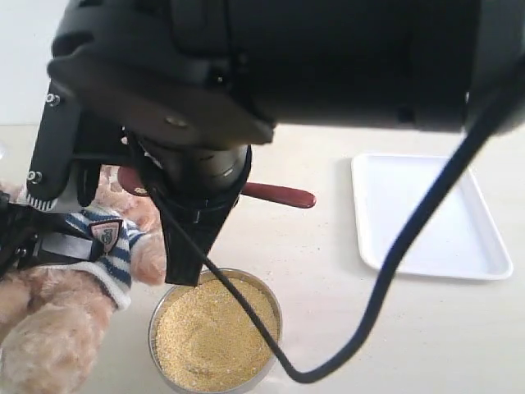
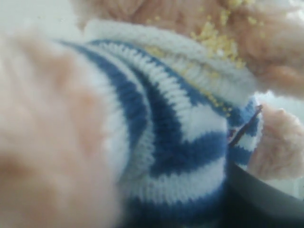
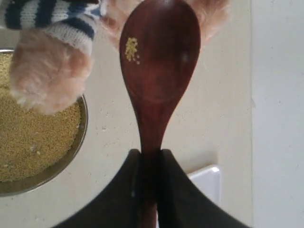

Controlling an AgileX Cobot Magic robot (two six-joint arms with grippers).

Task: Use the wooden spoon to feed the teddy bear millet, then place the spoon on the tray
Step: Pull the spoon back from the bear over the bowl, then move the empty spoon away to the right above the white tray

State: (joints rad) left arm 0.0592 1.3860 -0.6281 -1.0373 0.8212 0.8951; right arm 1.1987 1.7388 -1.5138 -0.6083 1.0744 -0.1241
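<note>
Your right gripper (image 3: 147, 156) is clamped on the thin handle of the small dark reddish-brown wooden spoon (image 3: 159, 61), with both black fingers pressed flat against the wood. Your left gripper (image 1: 33, 234) is closed on the body of the fluffy light-brown teddy bear (image 1: 66, 287) in its navy-and-white striped shirt. In the left wrist view you see one dark finger (image 2: 266, 202) against the knit, and plush hides the rest.

The bear is at the left edge of the exterior view on the pale table (image 1: 328, 287), one paw just beside the rim of the round metal bowl (image 1: 279, 320). Well apart on the right, your flat white rectangular tray (image 1: 426, 213) lies on the table. The bowl stands between bear and tray, nearer the bear, and is filled with fine golden-yellow millet (image 1: 197, 345).

The spoon is held level above the table, its oval bowl towards the bear's upper body and its handle end pointing to the tray. Whether it touches the plush you cannot tell. A small cluster of grains (image 3: 131, 49) clings inside the spoon's bowl, and loose grains (image 2: 213, 40) lie on the bear's fur beside the shirt's white edge.
</note>
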